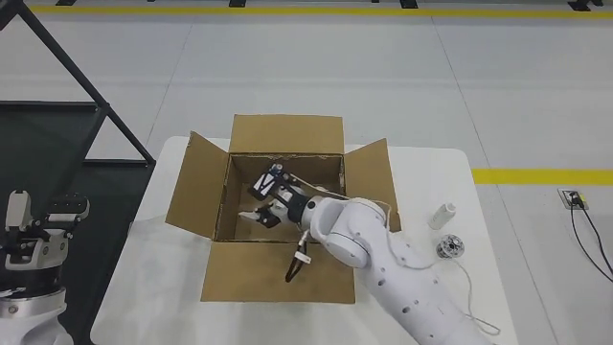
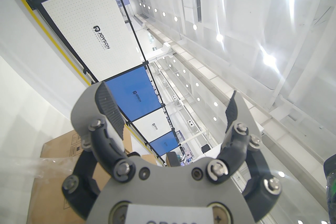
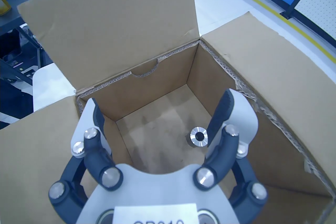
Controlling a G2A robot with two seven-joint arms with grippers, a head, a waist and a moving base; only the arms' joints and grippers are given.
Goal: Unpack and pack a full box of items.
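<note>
The right end effector [image 3: 161,97] hangs over the open brown corrugated cardboard box [image 1: 278,286]. Its two fingers are spread wide, with nothing between them. Below it, on the box floor, stands a small silver metal cylinder [image 3: 198,136] with a dark hole in its top face. In the right wrist view the cylinder appears just beside one finger. Beyond the fingertips one flap [image 3: 110,20] stands upright, and the other flaps lean outward.

The box rests on the white tabletop [image 1: 431,168]. To the right of this end effector, past the box wall, a small white bottle-shaped piece [image 1: 441,216] and a round metal part [image 1: 449,245] lie near each other on the tabletop.

The left end effector [image 2: 170,92] is well apart from the box. It points up toward the ceiling [image 2: 249,12], fingers spread and holding nothing.
</note>
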